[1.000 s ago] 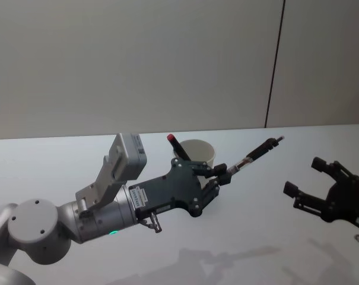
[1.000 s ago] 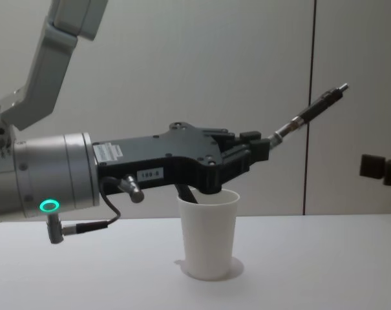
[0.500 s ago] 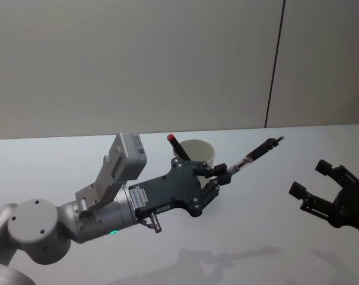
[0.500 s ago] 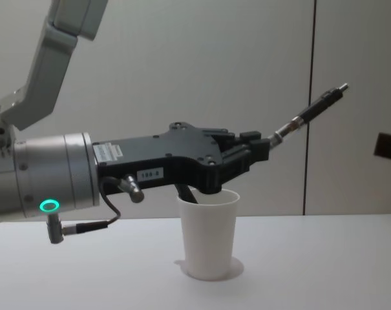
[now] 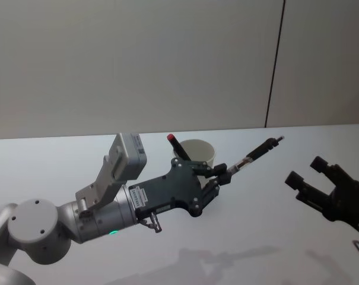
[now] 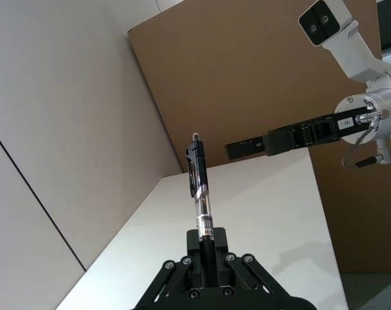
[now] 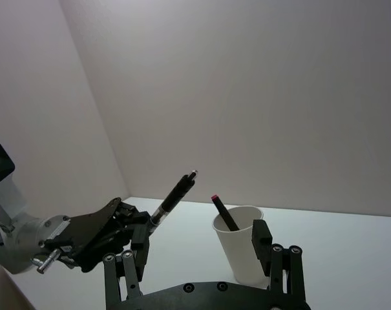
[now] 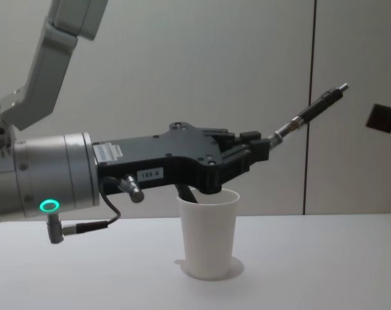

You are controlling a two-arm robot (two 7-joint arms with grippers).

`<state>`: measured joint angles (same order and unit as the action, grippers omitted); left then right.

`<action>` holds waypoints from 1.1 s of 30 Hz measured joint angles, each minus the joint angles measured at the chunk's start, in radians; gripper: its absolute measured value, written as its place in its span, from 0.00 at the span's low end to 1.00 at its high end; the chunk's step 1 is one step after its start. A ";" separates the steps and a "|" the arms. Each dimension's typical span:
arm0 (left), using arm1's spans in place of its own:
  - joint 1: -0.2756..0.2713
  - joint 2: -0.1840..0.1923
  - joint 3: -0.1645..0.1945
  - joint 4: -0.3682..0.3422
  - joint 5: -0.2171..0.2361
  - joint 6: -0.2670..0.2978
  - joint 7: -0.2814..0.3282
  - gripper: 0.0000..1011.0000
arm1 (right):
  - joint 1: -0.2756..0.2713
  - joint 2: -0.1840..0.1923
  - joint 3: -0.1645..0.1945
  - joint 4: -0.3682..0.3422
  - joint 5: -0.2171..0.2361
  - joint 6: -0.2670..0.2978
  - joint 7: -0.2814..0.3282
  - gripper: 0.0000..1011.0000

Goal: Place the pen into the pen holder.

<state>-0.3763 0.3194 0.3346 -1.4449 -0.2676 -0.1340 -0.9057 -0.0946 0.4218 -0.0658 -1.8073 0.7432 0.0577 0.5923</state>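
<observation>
White table [image 5: 256, 237], plain grey wall behind. I'm seeing left gripper [image 5: 222, 176] clamping black pen [image 5: 257, 152] by one end, just above paper-cup pen holder [image 8: 209, 239] mid-table. Pen slanting up and right, its free end well outside rim. Right gripper [image 5: 305, 170] hovering at right, well apart, fingers spread, holding nothing. I'm judging risks: releasing at this slant drops pen beside cup; gripper body lowering could be tipping light cup. Holder already carrying one red-tipped black pen [image 5: 175, 144], leaning left.

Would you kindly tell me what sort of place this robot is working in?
Probably a robotics lab test bench: a plain white table, grey wall panels, a brown board screen, and the left gripper holding a pen.
</observation>
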 joint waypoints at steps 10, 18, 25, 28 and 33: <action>0.000 0.000 0.000 0.000 0.000 0.000 0.000 0.13 | 0.010 -0.039 -0.032 -0.020 0.009 0.029 -0.061 0.99; 0.000 0.000 0.000 0.000 0.000 0.000 0.000 0.13 | 0.024 -0.068 -0.056 -0.022 0.007 0.046 -0.108 0.99; 0.000 0.000 0.000 0.000 0.000 0.000 0.000 0.13 | 0.041 -0.092 -0.075 -0.016 0.004 0.056 -0.136 0.99; 0.000 0.000 0.000 0.000 0.000 0.000 0.000 0.13 | 0.046 -0.099 -0.081 -0.012 0.003 0.057 -0.140 0.99; 0.000 0.000 0.000 0.000 0.000 0.000 0.000 0.13 | 0.055 -0.110 -0.090 -0.006 0.007 0.058 -0.144 0.99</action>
<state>-0.3764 0.3193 0.3346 -1.4449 -0.2677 -0.1340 -0.9057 -0.0393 0.3122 -0.1559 -1.8133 0.7502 0.1153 0.4484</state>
